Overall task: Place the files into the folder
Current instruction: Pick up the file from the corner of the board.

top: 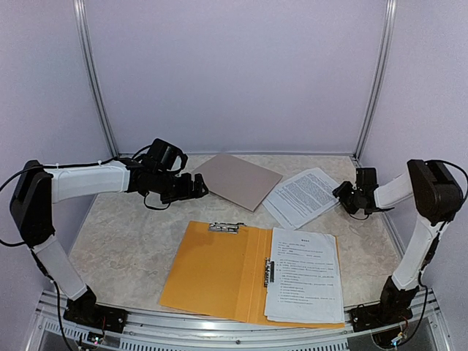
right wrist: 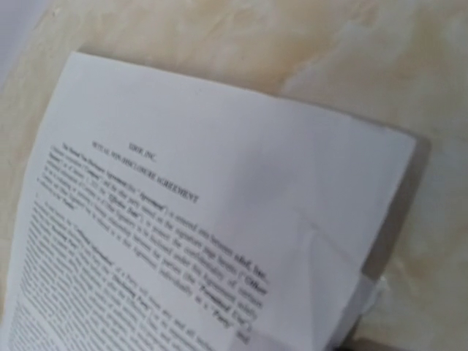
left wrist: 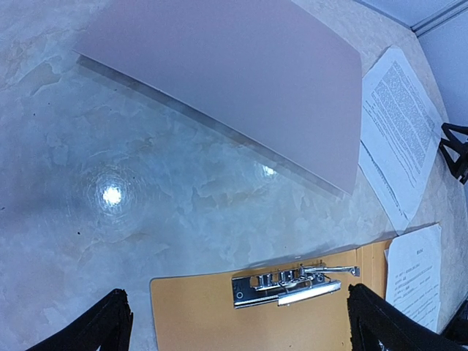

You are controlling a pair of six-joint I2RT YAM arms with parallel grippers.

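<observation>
- Picking up the loose white printed paper sheets (top: 301,196) looks like the step in hand. They lie flat on the pale marbled bench (top: 124,234) at about 2 o'clock, almost touching the open orange plastic folder (top: 212,270) at 6 o'clock.
- The right hand (top: 342,193) sits at the 3 o'clock edge of those sheets. Its wrist view shows only close-up print and a creased corner, so I cannot tell whether it is clenched on the paper or merely beside it.
- The left hand (top: 197,186) hangs released and empty at 10 o'clock, over the bench between the folder's metal clip (top: 225,227) and the flat grey-brown board (top: 238,180).
- A good grasp probably takes the whole stack by its edge, not just the top sheet, since thin paper slides and sags.
- Lifting low and slowly should keep the sheets together.
- The landing spot is likely the folder's right half, where other white printed pages (top: 303,276) rest, and squaring onto them matters.
- The board at 12 o'clock is best left alone.
</observation>
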